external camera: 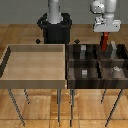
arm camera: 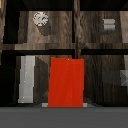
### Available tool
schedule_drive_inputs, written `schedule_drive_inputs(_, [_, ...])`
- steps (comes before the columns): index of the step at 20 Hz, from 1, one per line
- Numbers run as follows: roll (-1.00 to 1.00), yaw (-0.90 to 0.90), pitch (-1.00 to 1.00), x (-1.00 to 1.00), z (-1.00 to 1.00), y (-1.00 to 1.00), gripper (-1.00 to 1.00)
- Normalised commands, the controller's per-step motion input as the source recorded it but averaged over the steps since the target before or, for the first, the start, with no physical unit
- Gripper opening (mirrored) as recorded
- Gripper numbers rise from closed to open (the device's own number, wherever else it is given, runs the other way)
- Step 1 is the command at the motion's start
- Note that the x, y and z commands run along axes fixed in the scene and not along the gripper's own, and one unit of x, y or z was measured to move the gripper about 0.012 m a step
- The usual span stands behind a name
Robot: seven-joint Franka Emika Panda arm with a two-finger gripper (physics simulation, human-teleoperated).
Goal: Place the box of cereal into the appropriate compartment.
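Observation:
The box of cereal (external camera: 104, 43) is a small flat red box hanging upright from my gripper (external camera: 105, 36), which is shut on its top. It hangs over the far row of the dark wooden divided tray (external camera: 97, 83), towards the exterior view's right. In the wrist view the red box (arm camera: 66, 81) fills the middle, with a compartment floor and dark divider walls behind it. My fingers barely show in the wrist view.
A large light wooden tray (external camera: 35, 80) stands at the exterior view's left, beside the divided tray. Small grey items lie in compartments: a round one (arm camera: 41, 18), a small block (arm camera: 109, 23), a long pale one (arm camera: 27, 77). The arm's black base (external camera: 55, 30) stands behind.

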Motion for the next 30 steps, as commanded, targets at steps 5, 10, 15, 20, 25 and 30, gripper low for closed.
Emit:
schedule_drive_inputs(5, [0.0, 0.0, 0.0, 0.0, 0.0, 1.0, -1.0])
schedule_drive_inputs(10, [0.0, 0.0, 0.0, 0.0, -0.6, 0.0, -1.0])
schedule_drive_inputs(15, [0.0, 0.0, 0.0, 0.1, -0.4, 0.0, -1.0])
schedule_drive_inputs(20, [0.0, 0.0, 0.0, 0.2, 0.0, 0.0, -1.0])
schedule_drive_inputs(25, [0.0, 0.0, 0.0, 0.0, -0.2, 0.0, -1.0])
schedule_drive_inputs(30, [0.0, 0.0, 0.0, 0.0, -1.0, 0.0, -1.0])
